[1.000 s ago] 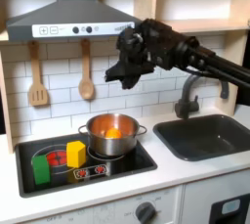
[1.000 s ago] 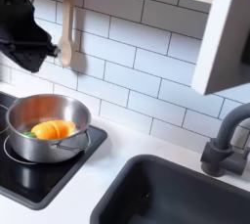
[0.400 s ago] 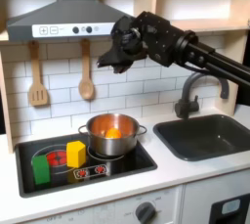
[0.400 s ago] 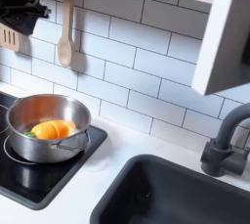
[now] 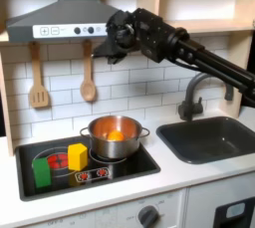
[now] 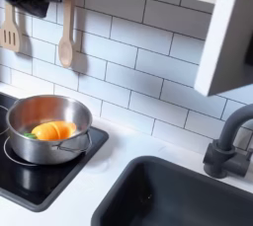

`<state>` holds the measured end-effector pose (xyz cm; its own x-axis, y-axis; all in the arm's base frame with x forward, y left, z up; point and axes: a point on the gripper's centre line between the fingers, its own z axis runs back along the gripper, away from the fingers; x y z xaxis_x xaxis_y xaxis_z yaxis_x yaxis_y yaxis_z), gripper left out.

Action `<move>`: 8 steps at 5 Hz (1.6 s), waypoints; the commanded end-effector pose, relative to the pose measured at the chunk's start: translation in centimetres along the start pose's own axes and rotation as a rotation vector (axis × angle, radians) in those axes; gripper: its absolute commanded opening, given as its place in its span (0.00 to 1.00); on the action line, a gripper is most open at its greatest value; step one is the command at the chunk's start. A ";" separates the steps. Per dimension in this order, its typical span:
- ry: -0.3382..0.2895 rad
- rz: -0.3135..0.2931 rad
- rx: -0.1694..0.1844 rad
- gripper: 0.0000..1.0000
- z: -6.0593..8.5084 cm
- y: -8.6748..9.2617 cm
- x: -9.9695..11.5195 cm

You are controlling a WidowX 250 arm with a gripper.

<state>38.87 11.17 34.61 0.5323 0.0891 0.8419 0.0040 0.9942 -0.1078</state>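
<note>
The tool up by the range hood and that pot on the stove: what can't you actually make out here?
- Tool, first exterior view: dark and blurred against the hood; open or shut cannot be told.
- Tool, second exterior view: cut off by the top left edge.
- Pot contents: an orange thing shows in both exterior views; a green bit beside it is half hidden by the pot wall.
- Faucet, second exterior view: cut off by the right edge.

No text, label, brand or number can be read in either exterior view. The hood carries small round knobs and the hob has red marks at its near edge, but both are too blurred to make out.
</note>
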 end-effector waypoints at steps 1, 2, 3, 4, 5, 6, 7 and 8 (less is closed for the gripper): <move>-0.079 0.028 0.019 0.00 0.1 0.7 3.3; -0.059 0.013 0.024 0.00 0.4 0.8 2.8; -0.056 0.031 0.020 0.00 0.5 0.7 2.7; -0.045 0.044 0.047 0.00 0.9 1.4 2.3; -0.046 0.045 0.058 0.00 1.4 1.4 2.3; -0.083 0.041 0.048 0.00 2.4 0.8 3.3; -0.084 0.057 0.051 0.00 1.4 1.3 3.5; -0.119 0.056 0.063 0.00 1.6 1.4 4.7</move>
<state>39.52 13.68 39.44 0.4230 0.1478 0.8940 -0.0889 0.9886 -0.1214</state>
